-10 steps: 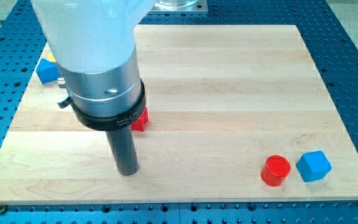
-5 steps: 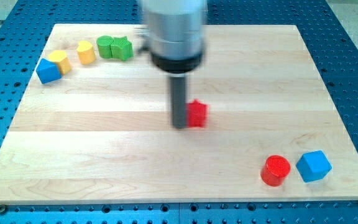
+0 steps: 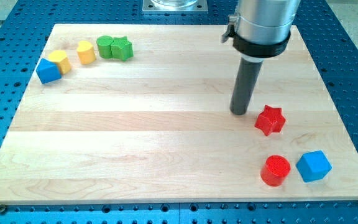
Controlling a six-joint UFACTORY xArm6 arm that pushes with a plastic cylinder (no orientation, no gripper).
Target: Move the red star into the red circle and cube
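Right now my tip (image 3: 239, 112) is resting on the pale wooden bench (image 3: 166, 137), just to the view's left of the red star block (image 3: 270, 120) and slightly above it, apart from it by a thin gap; this arm is carrying a plain rod and no jaws. Below the star, near the bench's bottom-right corner, the red cylinder block (image 3: 275, 170) and the blue cube block (image 3: 314, 166) are sitting side by side, close to the bottom and right edges. Bare wood is lying between star and pair. Along the top-left edge are sitting one blue block (image 3: 48, 71), two yellow blocks (image 3: 59, 60) (image 3: 86, 52) and two green blocks (image 3: 106, 46) (image 3: 122, 48).
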